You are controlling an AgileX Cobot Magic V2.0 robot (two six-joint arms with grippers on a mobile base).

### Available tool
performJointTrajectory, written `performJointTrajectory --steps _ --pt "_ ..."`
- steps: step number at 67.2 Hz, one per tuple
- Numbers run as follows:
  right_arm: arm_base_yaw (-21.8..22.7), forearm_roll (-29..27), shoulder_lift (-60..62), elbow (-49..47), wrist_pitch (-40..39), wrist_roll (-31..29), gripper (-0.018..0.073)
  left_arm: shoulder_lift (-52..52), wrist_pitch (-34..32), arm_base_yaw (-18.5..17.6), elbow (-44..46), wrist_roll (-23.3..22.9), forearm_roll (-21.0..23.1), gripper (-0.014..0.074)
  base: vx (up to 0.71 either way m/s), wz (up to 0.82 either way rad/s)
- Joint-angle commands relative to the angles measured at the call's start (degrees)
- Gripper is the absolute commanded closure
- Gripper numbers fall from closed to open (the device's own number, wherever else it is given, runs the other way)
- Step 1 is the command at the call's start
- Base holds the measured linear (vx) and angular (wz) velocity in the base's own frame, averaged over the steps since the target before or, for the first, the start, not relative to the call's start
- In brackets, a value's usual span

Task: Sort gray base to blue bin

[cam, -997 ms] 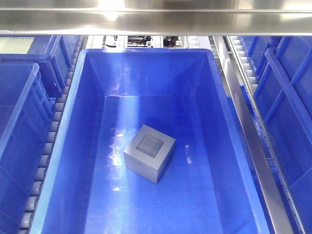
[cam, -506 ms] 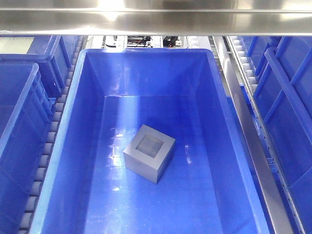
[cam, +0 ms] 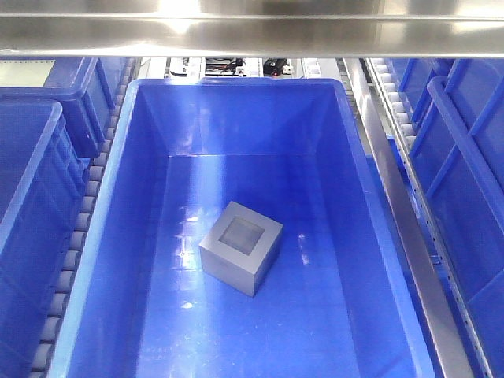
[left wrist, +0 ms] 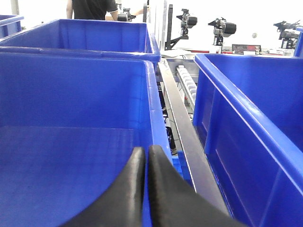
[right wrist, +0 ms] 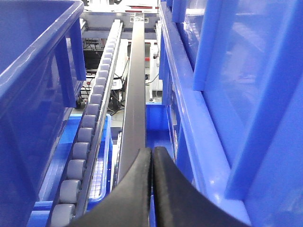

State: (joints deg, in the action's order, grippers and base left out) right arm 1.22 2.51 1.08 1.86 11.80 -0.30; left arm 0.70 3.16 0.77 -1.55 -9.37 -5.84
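The gray base (cam: 241, 248) already lies on the floor of the blue bin (cam: 126, 205), near its middle, recess up; by that the sort is judged complete, and little is left beyond keeping both arms clear. The left gripper (left wrist: 146, 156) and right gripper (right wrist: 152, 153) are pressed closed, empty. Beyond, roller rails (right wrist: 87, 137) and neighbouring bins (cam: 31, 205) flank it; nothing obstructs.
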Motion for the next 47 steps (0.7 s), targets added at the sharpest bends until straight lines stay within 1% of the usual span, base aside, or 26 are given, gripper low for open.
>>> performJointTrajectory --steps 1,47 --pt "0.4 0.49 0.39 0.26 -4.5 -0.39 0.0564 0.91 -4.16 0.11 0.65 -0.38 0.51 0.0603 0.0 0.0" --pt "0.4 0.49 0.39 0.26 -4.56 -0.39 0.0564 0.91 -4.16 0.11 0.65 -0.38 0.51 0.0603 0.0 0.0"
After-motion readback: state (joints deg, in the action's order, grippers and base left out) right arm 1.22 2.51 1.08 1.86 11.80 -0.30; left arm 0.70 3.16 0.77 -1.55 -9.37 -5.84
